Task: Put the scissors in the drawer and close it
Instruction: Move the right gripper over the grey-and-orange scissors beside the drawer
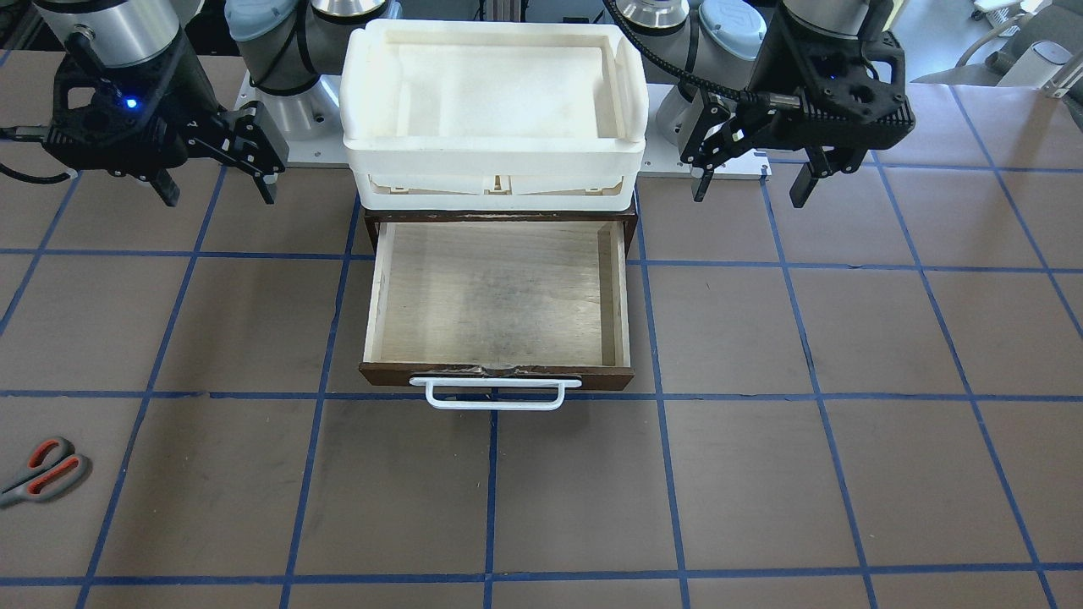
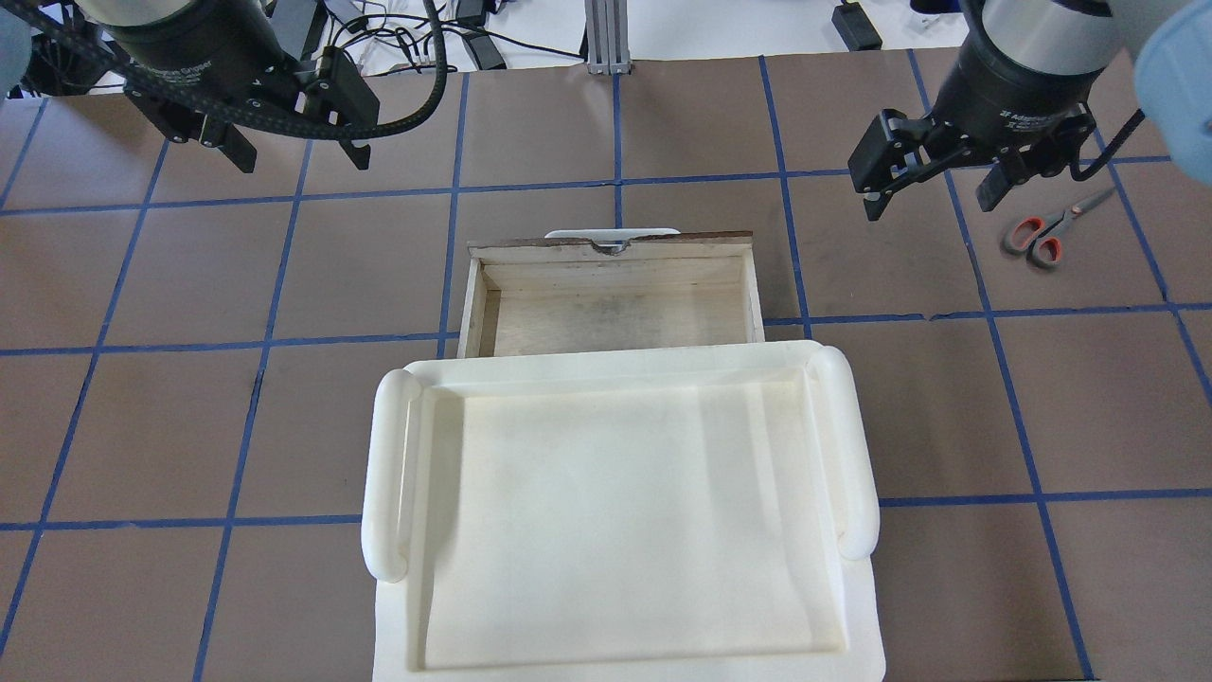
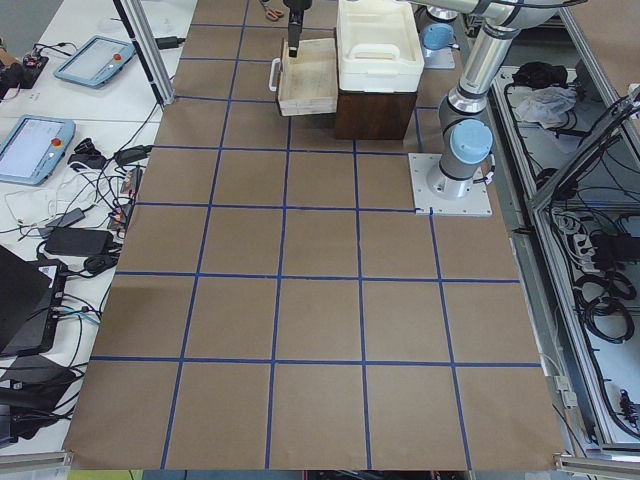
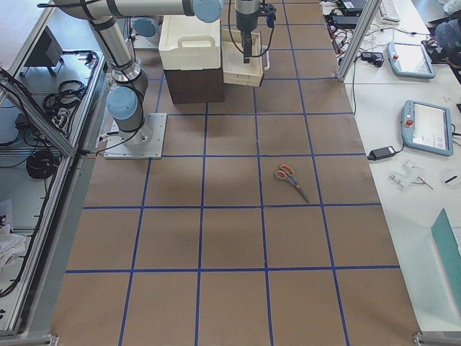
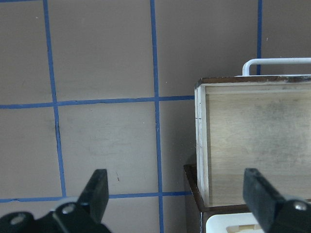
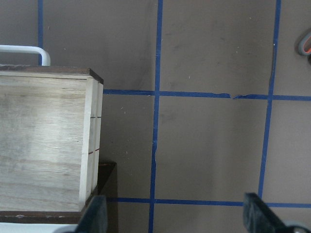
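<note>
From across the surface [image 1: 804, 338], brown and gridded with blue tape, the drawer [image 1: 499, 292] stands pulled out and bare inside. Its white bar handle [image 1: 495, 395] faces the camera, and a white tray [image 1: 495, 139] sits on top of the cabinet. The scissors [image 1: 42, 469] lie flat at this view's left edge, on the right arm's side, well apart from the drawer. The left claw [image 1: 749, 193] and right claw [image 1: 218, 194] hang on either side of the tray, each with fingers spread and holding nothing.

From overhead, the scissors lie near the right claw, blades closed and pointing away from the drawer. Small white print on each wrist collar seems to read "Adaptive Gripper"; the rest is too small to read.

The two side views show no readable writing. From the robot's right, the scissors lie alone in one grid square.

Each wrist camera shows a drawer corner between spread fingers. The right one also catches a sliver of scissor handle at its edge.
</note>
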Robot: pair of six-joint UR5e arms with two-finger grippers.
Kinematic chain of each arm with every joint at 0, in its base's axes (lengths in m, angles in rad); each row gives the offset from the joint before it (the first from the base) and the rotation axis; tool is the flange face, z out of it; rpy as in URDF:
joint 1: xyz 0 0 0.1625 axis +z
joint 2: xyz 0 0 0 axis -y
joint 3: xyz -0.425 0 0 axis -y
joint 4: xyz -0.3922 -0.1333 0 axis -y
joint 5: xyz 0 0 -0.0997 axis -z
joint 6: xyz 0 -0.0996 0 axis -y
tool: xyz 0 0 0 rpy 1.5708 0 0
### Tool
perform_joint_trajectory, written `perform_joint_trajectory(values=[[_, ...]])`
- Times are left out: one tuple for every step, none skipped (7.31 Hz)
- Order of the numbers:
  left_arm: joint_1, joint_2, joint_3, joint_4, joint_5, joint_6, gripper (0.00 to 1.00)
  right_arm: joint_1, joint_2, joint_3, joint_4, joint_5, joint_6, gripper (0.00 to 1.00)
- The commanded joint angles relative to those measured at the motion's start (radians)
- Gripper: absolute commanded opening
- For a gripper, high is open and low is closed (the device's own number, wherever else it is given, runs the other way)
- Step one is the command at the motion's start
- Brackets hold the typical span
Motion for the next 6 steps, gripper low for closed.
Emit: perform_joint_trajectory(values=[[0.003,0.011,-0.007,-0.007,-0.010,0.000,1.00,-0.130,0.002,0.001,0.001,0.008,-0.228,1.00],[0.002,0.009,-0.008,-0.007,-0.031,0.000,1.00,-0.190,0.004,0.001,-0.001,0.015,-0.384,1.00],[0.002,0.002,-0.010,-0.007,-0.033,0.002,1.00,-0.224,0.022,0.005,0.001,-0.002,-0.497,1.00],[0.000,0.009,-0.013,-0.009,-0.024,0.003,1.00,-0.233,0.063,0.005,-0.008,0.002,-0.568,1.00],[0.000,0.009,-0.018,-0.009,-0.020,0.003,1.00,-0.233,0.082,0.007,-0.084,-0.002,-0.625,1.00],[0.000,0.009,-0.018,-0.007,-0.020,0.003,1.00,-0.238,0.122,0.007,-0.106,-0.002,-0.720,1.00]])
